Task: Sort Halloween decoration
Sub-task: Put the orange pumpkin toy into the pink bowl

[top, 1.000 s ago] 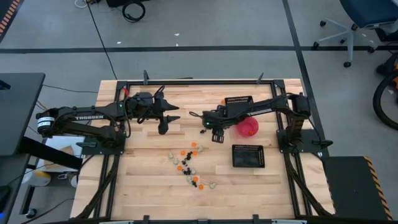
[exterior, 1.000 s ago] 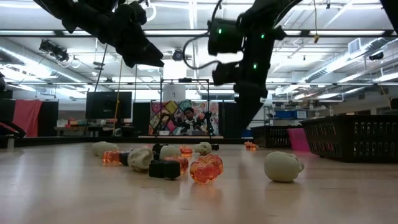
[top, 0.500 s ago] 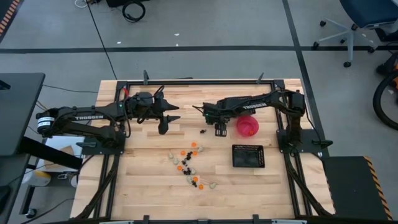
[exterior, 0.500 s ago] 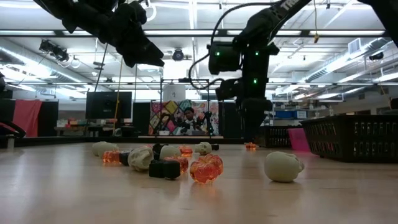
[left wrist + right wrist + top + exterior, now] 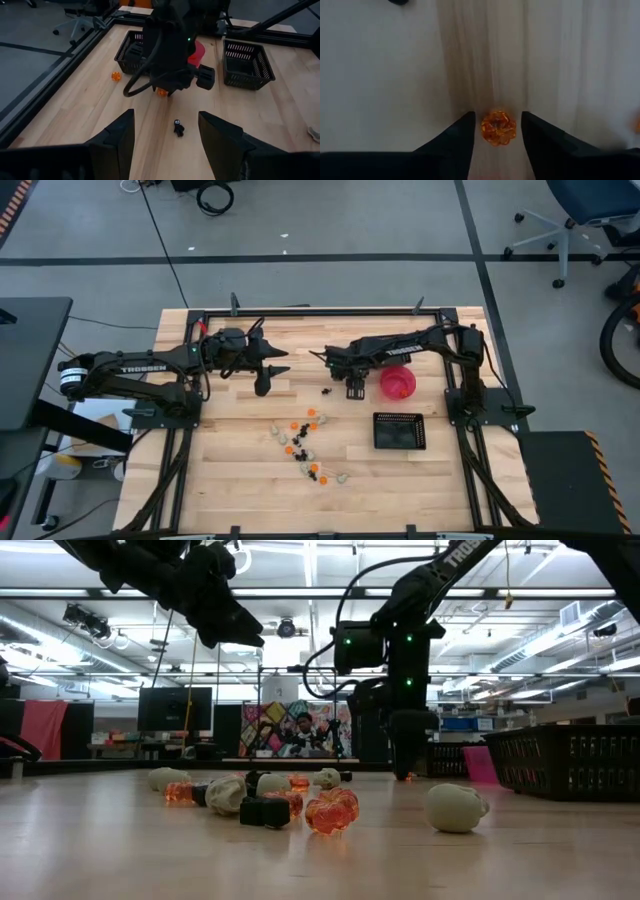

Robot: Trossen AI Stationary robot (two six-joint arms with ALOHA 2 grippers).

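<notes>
At the left side of the table, the left gripper is held above the wood with its fingers partly open and nothing between them; it is unchanged over the past second. Toward the near edge, around the middle of the table, the main scatter of Halloween decoration is seen: orange, black and cream trinkets lying loose, with a cream skull and an orange pumpkin nearest the low camera. A lone black trinket lies apart from that scatter, just beside the right gripper. That gripper has been brought back from the scatter's side and lowered to the wood right of centre, close to the pink-red bowl. In the right wrist view an orange pumpkin trinket is framed between the two fingers, which are being drawn in but are not yet seen pressed on it, so a grasp cannot be confirmed. The pick of one orange piece appears to be in hand, with nearly all the sorting left. A black mesh tray stands nearer the right edge, and another at the far edge.
</notes>
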